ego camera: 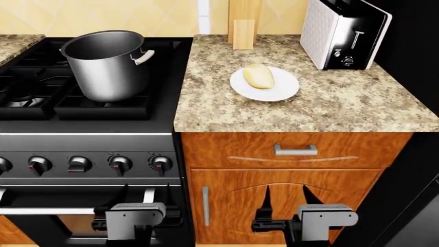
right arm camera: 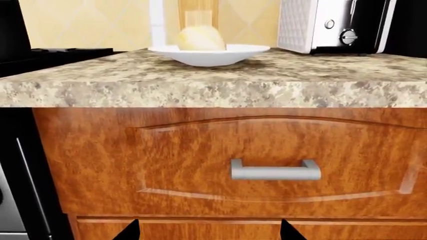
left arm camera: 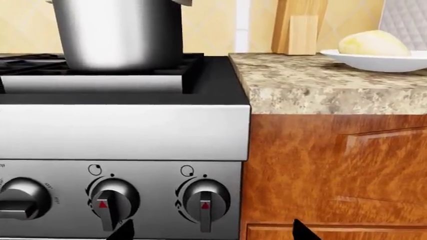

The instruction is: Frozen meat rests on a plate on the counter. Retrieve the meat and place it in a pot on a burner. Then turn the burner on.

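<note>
The pale cream meat (ego camera: pixel 258 75) lies on the white plate (ego camera: pixel 278 91), which sits on the speckled counter (ego camera: pixel 343 103). The steel pot (ego camera: pixel 106 64) stands empty on the stove's front right burner. Both grippers hang low, below counter height, and hold nothing. My left gripper (ego camera: pixel 141 198) is open in front of the oven, facing the knobs (left arm camera: pixel 203 200); its wrist view also shows the pot (left arm camera: pixel 117 32) and the meat (left arm camera: pixel 373 44). My right gripper (ego camera: pixel 288 198) is open in front of the wooden cabinet. Its wrist view shows the meat (right arm camera: pixel 200 39) on the plate (right arm camera: pixel 207 56) straight ahead and above.
A row of burner knobs (ego camera: pixel 121 164) runs along the stove front. A white and black toaster (ego camera: pixel 343 33) stands at the counter's back right. A wooden board (ego camera: pixel 243 20) leans on the wall behind the plate. The drawer handle (right arm camera: pixel 275 170) sticks out below the counter edge.
</note>
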### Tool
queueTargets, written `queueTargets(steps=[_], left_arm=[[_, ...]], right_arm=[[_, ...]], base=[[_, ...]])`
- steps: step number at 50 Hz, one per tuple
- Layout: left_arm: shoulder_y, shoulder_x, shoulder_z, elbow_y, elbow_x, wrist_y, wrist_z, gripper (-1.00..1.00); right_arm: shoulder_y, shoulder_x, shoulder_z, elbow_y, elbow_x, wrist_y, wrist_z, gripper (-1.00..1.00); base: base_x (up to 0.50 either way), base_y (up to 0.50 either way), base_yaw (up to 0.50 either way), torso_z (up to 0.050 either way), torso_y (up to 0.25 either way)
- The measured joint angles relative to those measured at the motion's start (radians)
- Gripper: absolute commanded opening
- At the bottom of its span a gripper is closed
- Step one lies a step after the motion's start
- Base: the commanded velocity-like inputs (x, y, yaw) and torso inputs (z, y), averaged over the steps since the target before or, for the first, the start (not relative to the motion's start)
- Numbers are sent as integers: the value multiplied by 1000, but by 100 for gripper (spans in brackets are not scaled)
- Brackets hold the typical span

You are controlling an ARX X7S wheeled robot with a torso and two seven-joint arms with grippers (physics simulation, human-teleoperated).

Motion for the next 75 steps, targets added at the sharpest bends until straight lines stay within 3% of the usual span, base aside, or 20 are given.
queueTargets(steps=[8,15,28,37,49,75], left_arm=[[17,-22,-13,121,-41,-30,-6,100],[-36,-101,-41,400,-132,-249,-30,100],[-468,-215,-206,808,-621,-897,-223,100],[-690,-269,-292,903,-878,-1142,-340,100],[-774,-311,-330,960,-982,-1232,-383,100],[-804,-358,-336,988,-1040,-1232,-423,100]], right_arm=[[-7,6,28,-74,96,32,-3,100],[21,77,64,-325,243,233,53,100],[375,295,210,-756,800,764,390,100],[644,408,222,-825,1113,978,597,100],[793,494,216,-860,1304,1097,721,100],[869,560,198,-875,1448,1144,778,100]], base=[[0,0,0,0,0],[0,0,0,0,0],[0,0,0,0,0],[0,0,0,0,0],[0,0,0,0,0],[86,0,0,0,0]])
